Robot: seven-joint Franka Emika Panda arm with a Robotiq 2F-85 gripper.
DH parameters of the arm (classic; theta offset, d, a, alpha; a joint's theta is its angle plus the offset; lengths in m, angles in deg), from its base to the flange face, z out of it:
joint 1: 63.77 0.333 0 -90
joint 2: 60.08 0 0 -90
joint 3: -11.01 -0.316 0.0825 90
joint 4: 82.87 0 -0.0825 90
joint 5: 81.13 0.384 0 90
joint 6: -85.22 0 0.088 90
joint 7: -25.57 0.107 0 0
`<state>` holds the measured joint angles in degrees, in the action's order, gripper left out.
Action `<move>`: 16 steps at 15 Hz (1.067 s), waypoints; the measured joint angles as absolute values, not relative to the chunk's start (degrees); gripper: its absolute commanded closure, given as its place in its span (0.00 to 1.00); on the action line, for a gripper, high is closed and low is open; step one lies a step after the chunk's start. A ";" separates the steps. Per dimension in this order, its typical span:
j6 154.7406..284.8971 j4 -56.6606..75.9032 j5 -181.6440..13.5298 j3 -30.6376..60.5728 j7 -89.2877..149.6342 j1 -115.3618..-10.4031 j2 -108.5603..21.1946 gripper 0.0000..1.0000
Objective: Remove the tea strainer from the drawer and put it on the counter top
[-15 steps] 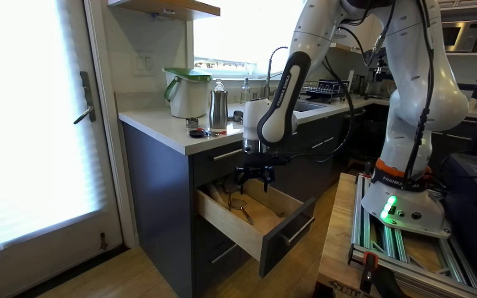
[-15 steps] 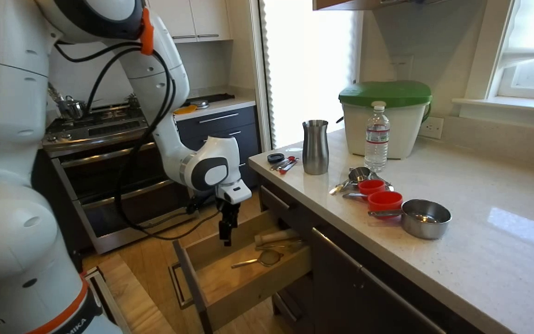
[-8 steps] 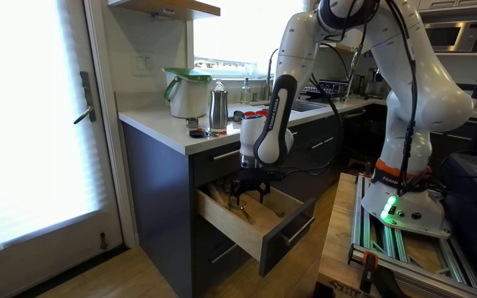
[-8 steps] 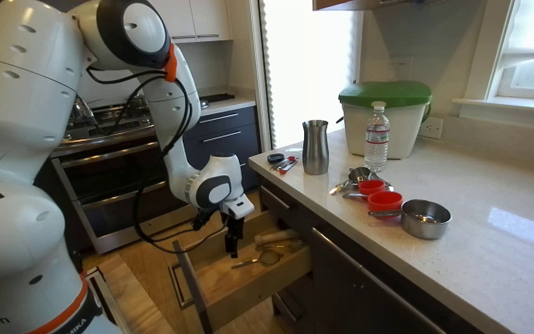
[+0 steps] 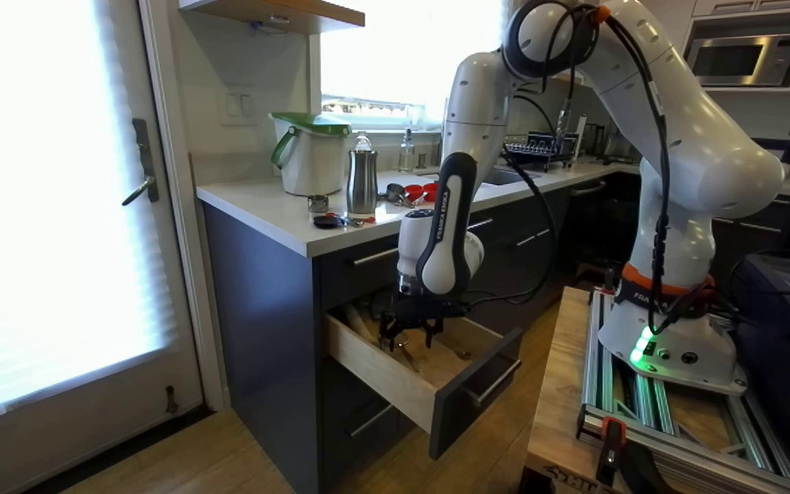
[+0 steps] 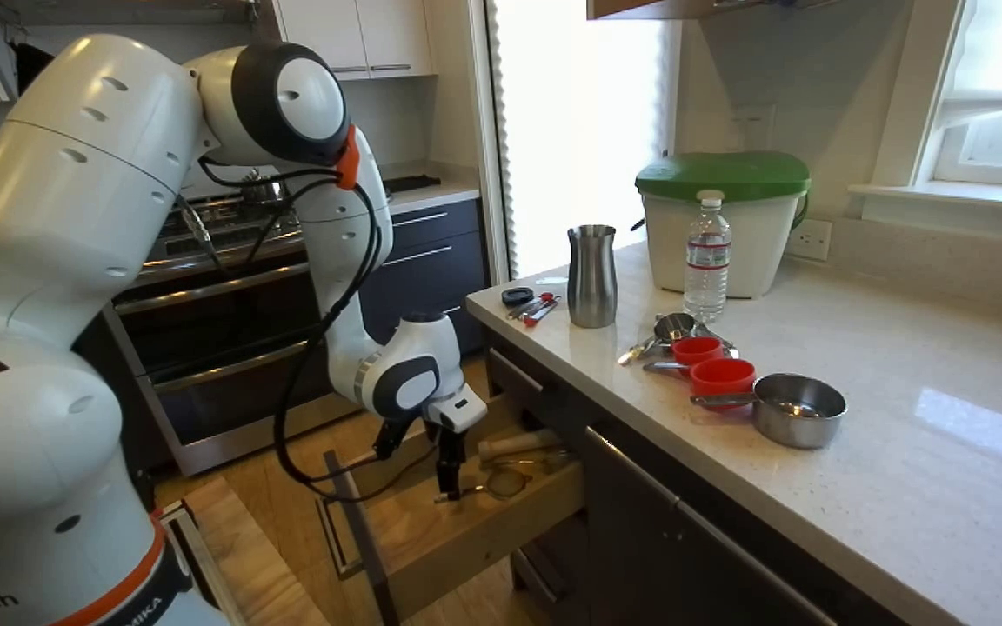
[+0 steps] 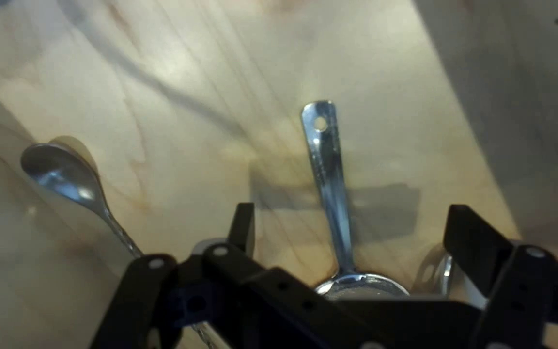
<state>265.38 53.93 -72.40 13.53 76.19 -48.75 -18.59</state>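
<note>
In this kitchen a white surface [image 6: 884, 356] runs above the drawer [image 5: 381, 375], which stands pulled out, presumably so that the arm [image 5: 697, 130] can reach down into it. The tea strainer [image 7: 332, 194] lies on the drawer's wooden floor, handle toward the drawer's front and round bowl deeper in, which offers the slim part to a reach from above. Within the drawer the fingers [image 7: 244, 228] stand wide, holding nothing, and the handle lies in the gap between them; my guess is that a narrow handle will grip more surely than the bowl. Whether a fingertip touches the drawer's floor I cannot tell. A spoon [image 7: 78, 182] rests to one side in the drawer, so closing in should spare it. Red measuring cups [image 6: 723, 380] sit on the surface, higher than the drawer, and the set-down will probably need to avoid them
</note>
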 measured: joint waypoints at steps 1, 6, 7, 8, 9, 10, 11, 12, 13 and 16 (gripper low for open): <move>266.13 53.71 -71.93 13.55 75.00 -48.96 -18.01 0.26; 267.90 52.75 -69.73 12.87 69.14 -50.64 -16.58 0.65; 267.98 52.63 -69.28 12.67 68.19 -50.93 -16.52 0.73; 267.99 52.52 -68.94 12.47 67.37 -51.23 -16.46 0.81; 267.99 52.39 -68.62 12.30 66.58 -51.50 -16.38 0.87; 267.99 52.24 -68.36 12.22 65.87 -51.70 -16.27 0.95; 267.99 52.06 -68.13 12.10 65.14 -51.91 -16.12 0.94; 267.99 51.90 -67.96 11.92 64.43 -52.15 -15.93 0.96; 267.99 51.75 -67.81 11.67 63.76 -52.45 -15.69 0.95; 268.00 51.29 -67.47 10.70 61.75 -53.57 -15.06 0.84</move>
